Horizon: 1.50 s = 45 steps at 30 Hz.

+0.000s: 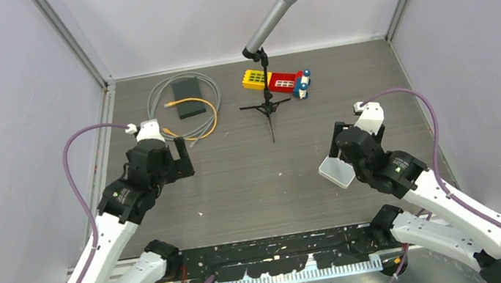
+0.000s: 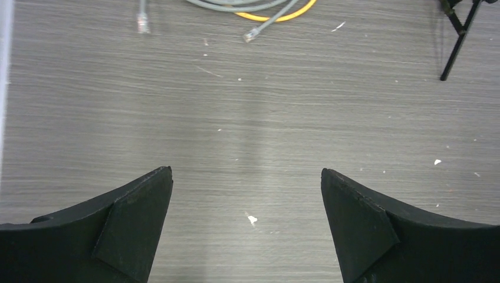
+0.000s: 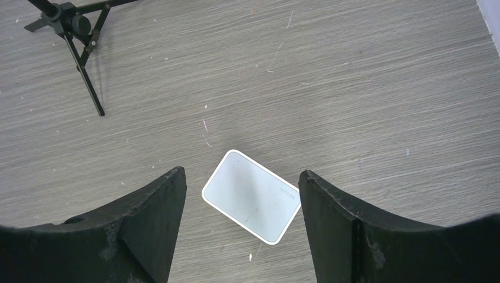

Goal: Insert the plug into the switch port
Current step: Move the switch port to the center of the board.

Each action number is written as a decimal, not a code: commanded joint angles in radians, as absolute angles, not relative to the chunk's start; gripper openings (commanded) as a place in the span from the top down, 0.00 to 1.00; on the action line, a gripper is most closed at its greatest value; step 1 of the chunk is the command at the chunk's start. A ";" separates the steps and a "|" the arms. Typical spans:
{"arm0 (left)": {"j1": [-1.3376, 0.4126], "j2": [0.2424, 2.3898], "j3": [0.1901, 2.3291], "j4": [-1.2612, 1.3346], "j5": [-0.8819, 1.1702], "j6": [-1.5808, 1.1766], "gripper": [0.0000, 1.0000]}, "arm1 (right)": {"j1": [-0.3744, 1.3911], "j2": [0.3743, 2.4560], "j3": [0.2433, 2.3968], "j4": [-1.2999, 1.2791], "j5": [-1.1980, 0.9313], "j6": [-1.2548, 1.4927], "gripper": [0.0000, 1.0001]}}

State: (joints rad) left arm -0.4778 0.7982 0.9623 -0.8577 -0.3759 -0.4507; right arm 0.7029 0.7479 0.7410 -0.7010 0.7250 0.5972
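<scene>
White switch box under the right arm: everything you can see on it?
The white switch is a flat rectangular box with rounded corners, smooth plastic by the look, with a small grey marking near one edge. It lies flat on the wood-grain table, turned diagonally. The right gripper hangs above it, jaws open to either side, apparently not touching. No ports face the cameras; no cable shows on it.

Left hand (image 2: 246, 171) spread wide over grey wood-grain table (image 2: 247, 112), two cable plugs (image 2: 142, 23) and tripod leg (image 2: 457, 50) beyond.
</scene>
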 commanded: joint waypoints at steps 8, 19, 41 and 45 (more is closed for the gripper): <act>-0.481 1.144 0.915 -0.300 -0.226 -0.533 0.12 | 0.702 0.682 0.724 -0.665 0.758 0.623 0.25; -0.460 1.522 1.059 -0.104 -0.271 -0.409 0.21 | 0.703 0.668 0.716 -0.654 0.745 0.616 0.24; -0.286 1.905 1.285 -0.151 -0.154 -0.284 0.42 | 0.702 0.692 0.719 -0.643 0.718 0.606 0.24; -0.267 1.922 1.282 -0.153 -0.156 -0.281 0.42 | 0.702 0.694 0.718 -0.642 0.713 0.604 0.25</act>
State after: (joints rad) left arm -0.2890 1.9038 1.2476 -0.1757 -0.1482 -0.3061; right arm 0.7029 0.6941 0.7193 -0.6788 0.7090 0.5995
